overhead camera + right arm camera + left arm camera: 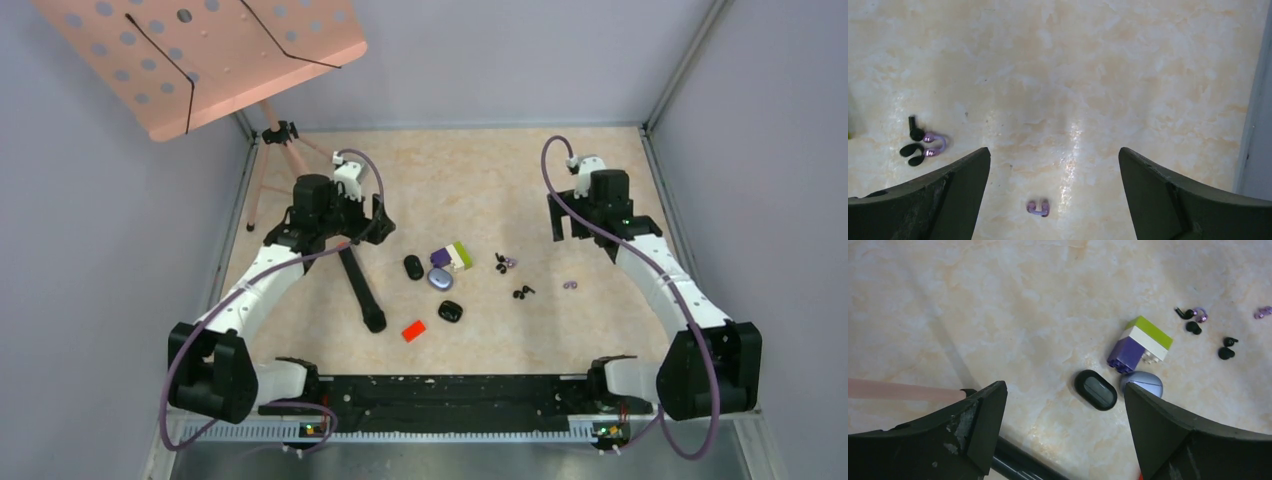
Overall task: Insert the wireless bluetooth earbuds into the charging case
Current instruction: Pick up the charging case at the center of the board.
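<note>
Though beside wall (1259,100), right tool (1053,150) (agape) near earbud (1038,207).

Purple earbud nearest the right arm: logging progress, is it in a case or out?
Out. The purple earbud lies loose on the table, with no case around it.

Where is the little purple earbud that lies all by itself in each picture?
Top external: the lone pale purple earbud lies right of the picture's centre, a bit below the middle.
Left wrist: at the far right edge, in the upper part.
Right wrist: bottom centre.
Shared landmark: the huddle of black and purple earbuds lies to its left in every view.
</note>
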### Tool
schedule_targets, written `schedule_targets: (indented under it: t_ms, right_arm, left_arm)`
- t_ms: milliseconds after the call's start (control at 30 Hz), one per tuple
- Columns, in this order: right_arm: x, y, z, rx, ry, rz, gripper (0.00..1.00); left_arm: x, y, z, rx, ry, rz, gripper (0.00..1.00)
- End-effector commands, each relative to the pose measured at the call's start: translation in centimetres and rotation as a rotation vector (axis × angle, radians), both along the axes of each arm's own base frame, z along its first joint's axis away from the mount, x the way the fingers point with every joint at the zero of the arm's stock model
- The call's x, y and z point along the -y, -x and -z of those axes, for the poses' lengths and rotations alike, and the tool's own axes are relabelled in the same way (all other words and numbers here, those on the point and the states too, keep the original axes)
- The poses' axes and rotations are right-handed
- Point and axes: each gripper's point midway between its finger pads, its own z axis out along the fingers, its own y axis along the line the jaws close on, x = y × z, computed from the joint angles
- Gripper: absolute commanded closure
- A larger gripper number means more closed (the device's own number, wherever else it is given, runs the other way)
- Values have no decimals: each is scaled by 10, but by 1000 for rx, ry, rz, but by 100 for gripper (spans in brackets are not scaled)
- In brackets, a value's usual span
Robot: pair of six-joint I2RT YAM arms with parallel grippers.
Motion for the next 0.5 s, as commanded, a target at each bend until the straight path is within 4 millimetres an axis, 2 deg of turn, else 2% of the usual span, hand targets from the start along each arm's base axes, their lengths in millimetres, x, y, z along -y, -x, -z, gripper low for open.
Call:
schedule_targets:
  t_ms: [0, 67, 133, 200, 300, 400, 467]
  right_arm:
    - [-29, 7, -16, 60, -85, -171, 1]
    - [-59, 19, -22, 33, -161, -361, 1]
    - [-93, 34, -32, 28, -292, -520, 9]
    - [-116, 42, -33, 21, -377, -533, 15]
    - [-147, 66, -18, -17, -363, -635, 20]
    - [-167, 85, 1, -58, -262, -715, 24]
    - [-178, 91, 12, -85, -210, -724, 26]
  left_arm:
    - [20, 24, -7, -12, 53, 156, 9]
    - [21, 34, -2, -70, 53, 185, 11]
    - [27, 48, 1, -124, 58, 253, 15]
    - [29, 62, 8, -196, 71, 286, 21]
    - [19, 64, 22, -296, 83, 156, 24]
    - [8, 63, 33, -336, 132, 14, 24]
    - [4, 61, 37, -332, 150, -36, 23]
